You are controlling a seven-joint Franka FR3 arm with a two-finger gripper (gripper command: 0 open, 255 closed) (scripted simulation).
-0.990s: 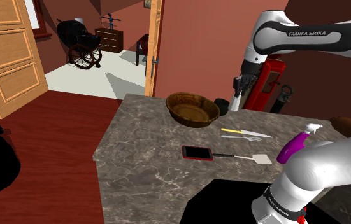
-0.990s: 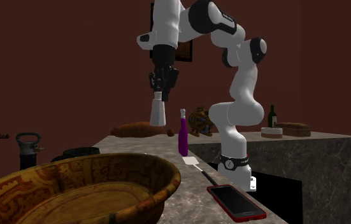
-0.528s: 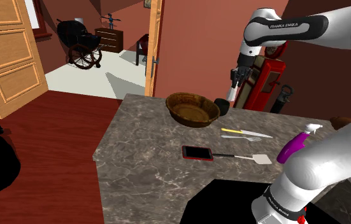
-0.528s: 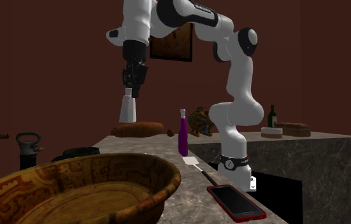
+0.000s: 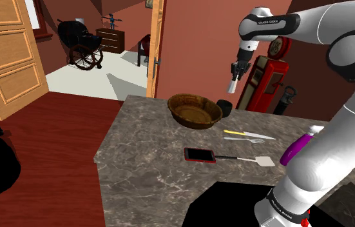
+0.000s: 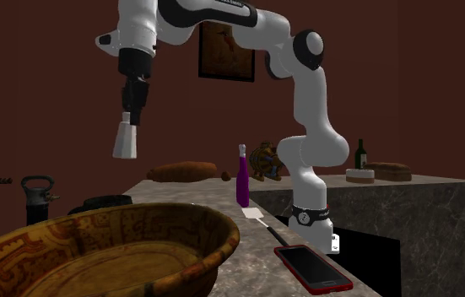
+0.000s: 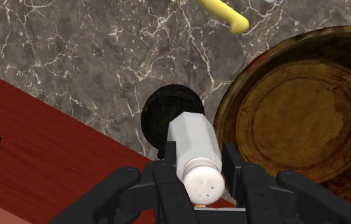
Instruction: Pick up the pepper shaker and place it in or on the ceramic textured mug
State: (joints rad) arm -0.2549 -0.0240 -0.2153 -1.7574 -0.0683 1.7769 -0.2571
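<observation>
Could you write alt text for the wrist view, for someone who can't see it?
The black two-finger gripper clasps a white faceted shaker with a perforated top. Beyond it, a black round mug stands on a grey marbled counter beside a wide brown patterned bowl.

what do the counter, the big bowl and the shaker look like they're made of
The counter looks like polished stone, marble-like: grey with white veins.
The bowl is brown with patterned bands; it could be glazed pottery or wood, hard to say.
The pepper shaker is plain white with faceted sides and a holed cap; perhaps plastic or ceramic, with no clear sign.
</observation>
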